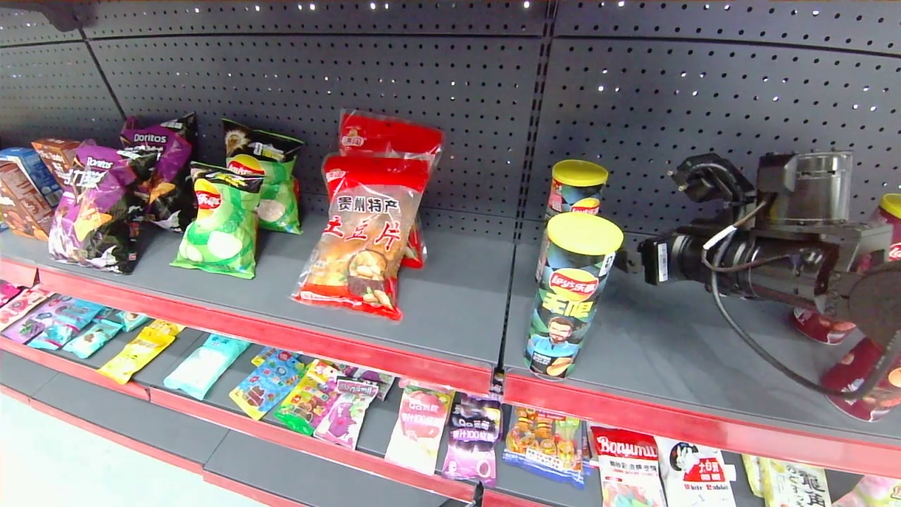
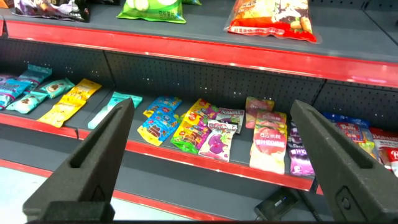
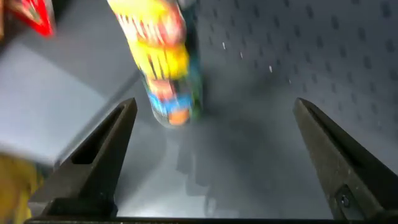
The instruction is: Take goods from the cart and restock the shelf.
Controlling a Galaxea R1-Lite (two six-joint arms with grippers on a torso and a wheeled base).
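Note:
Two tall chip cans with yellow lids stand on the upper shelf (image 1: 436,303), one in front (image 1: 574,296) and one behind it (image 1: 574,190). My right arm (image 1: 760,260) is stretched over the shelf just right of these cans. In the right wrist view my right gripper (image 3: 214,106) is open with nothing between its fingers, and a blurred chip can (image 3: 171,68) stands a little beyond its tips. My left gripper (image 2: 211,104) is open and empty, held in front of the lower shelf (image 2: 205,155) of candy packets.
Chip bags (image 1: 218,225) and red-topped snack bags (image 1: 366,232) fill the upper shelf's left half. Red cans (image 1: 866,380) stand at the far right behind my arm. A pegboard wall (image 1: 422,91) backs the shelf, and bare shelf lies right of the front can.

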